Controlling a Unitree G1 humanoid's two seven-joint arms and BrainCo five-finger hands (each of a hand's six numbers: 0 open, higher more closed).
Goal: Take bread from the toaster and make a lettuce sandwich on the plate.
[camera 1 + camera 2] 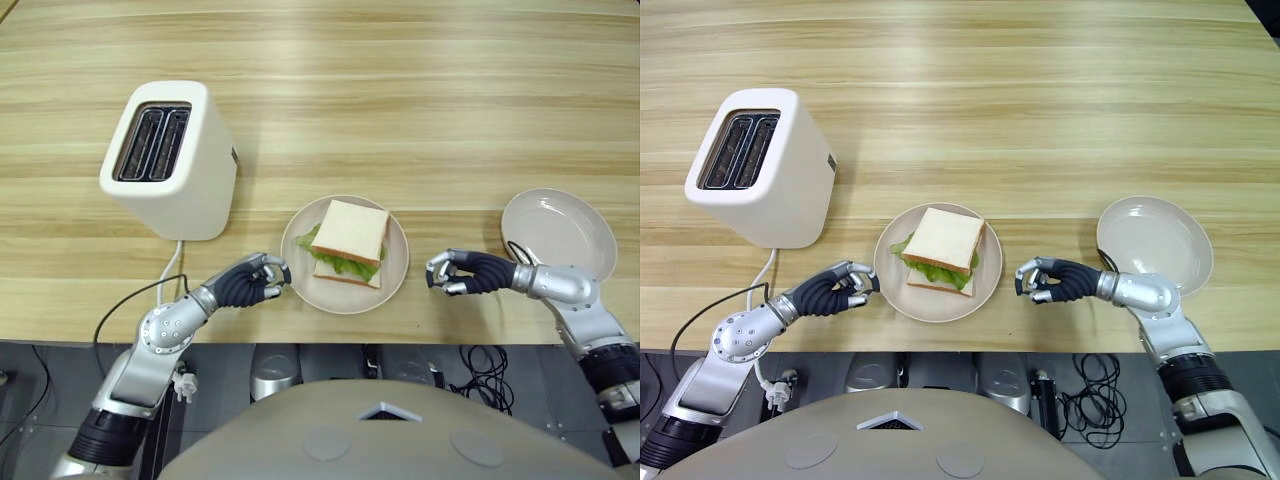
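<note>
A sandwich [351, 240] of two white bread slices with green lettuce between them lies on a beige plate [396, 277] near the table's front edge. The cream toaster [172, 158] stands at the left, both slots dark with no bread showing. My left hand [250, 281] is above the table just left of the plate's rim, fingers curled and holding nothing. On the other side, a short gap from the plate, my right hand [462, 271] is also curled with nothing in it.
A second beige plate [558, 233] with nothing on it sits at the right, just behind my right forearm. The toaster's white cord [172, 268] runs off the table's front edge by my left arm. Bare wooden tabletop [400, 100] stretches behind.
</note>
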